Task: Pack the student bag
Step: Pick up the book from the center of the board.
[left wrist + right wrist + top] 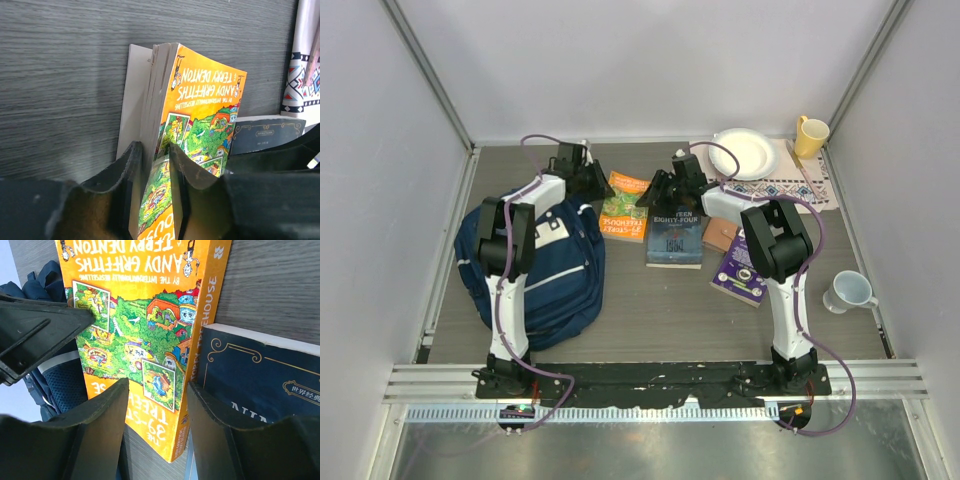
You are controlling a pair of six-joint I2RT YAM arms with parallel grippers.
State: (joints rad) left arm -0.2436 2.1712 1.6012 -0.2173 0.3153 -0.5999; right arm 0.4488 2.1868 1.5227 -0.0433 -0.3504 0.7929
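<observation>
Nearest, toward the near-left corner of the counter, the student bag lies flat, partly under the left arm. From above it cannot be told whether its main opening is unzipped. Just beyond it, toward the middle of the counter, the left pincer is clenched on one edge of an orange paperback, which seems tipped up on that side. The right pincer hovers released over the same cover, jaws apart, with one finger near the spine, just beside a dark blue book. Farther right lie a purple book and a white mug. A plate and a yellow mug occupy the far-right corner. The step in hand looks like picking up a first book for the bag. Next, I judge, the left pincer must hold the paperback up while the right pincer closes on it, then let go.
</observation>
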